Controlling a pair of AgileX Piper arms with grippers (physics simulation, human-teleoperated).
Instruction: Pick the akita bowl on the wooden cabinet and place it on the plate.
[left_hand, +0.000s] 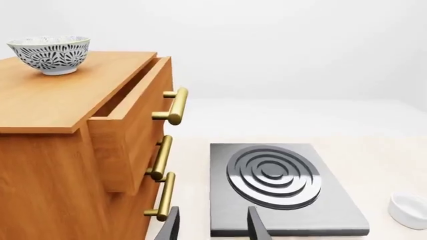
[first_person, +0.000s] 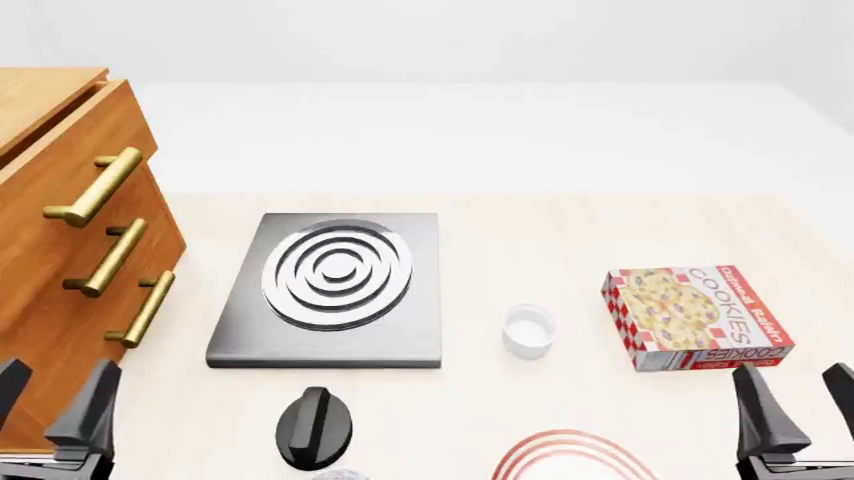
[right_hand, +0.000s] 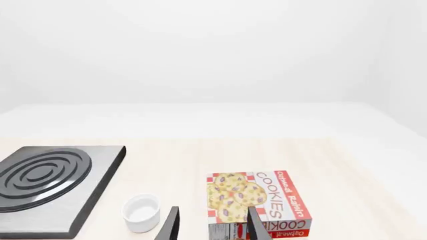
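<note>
Left wrist view is the only one that catches the bowl, sitting on top of the cabinet whose top drawer is pulled out. Left gripper is spread open, holding nothing; so is the right gripper. Front view alone shows the plate, cut off at the near edge, well apart from the bowl.

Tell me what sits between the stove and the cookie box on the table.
A small white cup stands alone between the grey stove and the cookie box, touching neither. The front view shows it best; the right wrist view shows it too.
</note>
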